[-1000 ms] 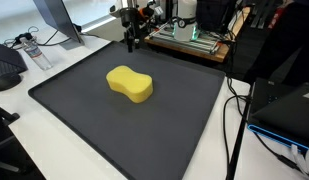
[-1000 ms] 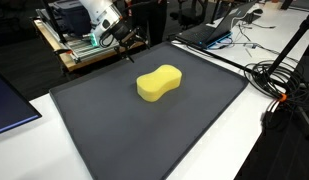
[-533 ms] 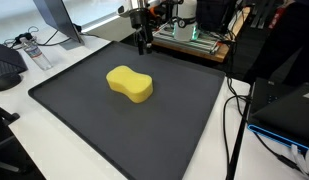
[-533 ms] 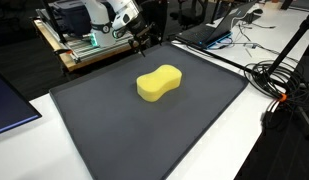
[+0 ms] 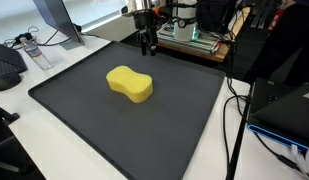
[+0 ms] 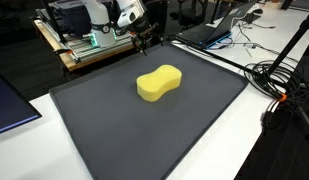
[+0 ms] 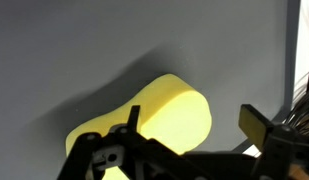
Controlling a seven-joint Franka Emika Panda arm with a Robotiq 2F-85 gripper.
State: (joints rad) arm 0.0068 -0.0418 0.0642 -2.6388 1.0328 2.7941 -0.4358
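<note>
A yellow peanut-shaped sponge (image 5: 130,84) (image 6: 159,82) lies near the middle of a dark mat (image 5: 114,125) (image 6: 144,135). My gripper (image 5: 148,48) (image 6: 143,42) hangs above the mat's far edge, well clear of the sponge and touching nothing. In the wrist view the gripper (image 7: 191,123) is open, its fingers spread wide, and the sponge (image 7: 164,115) shows on the mat between and beyond them.
A monitor stand and a plastic bottle (image 5: 32,52) stand off one side of the mat. A wooden tray of electronics (image 5: 194,40) (image 6: 84,45) sits behind it. Cables (image 6: 279,80) and a laptop (image 6: 209,32) lie on the white table (image 5: 64,150) beside the mat.
The gripper has shifted sideways along the mat's far edge, still open. The sponge has not moved.
</note>
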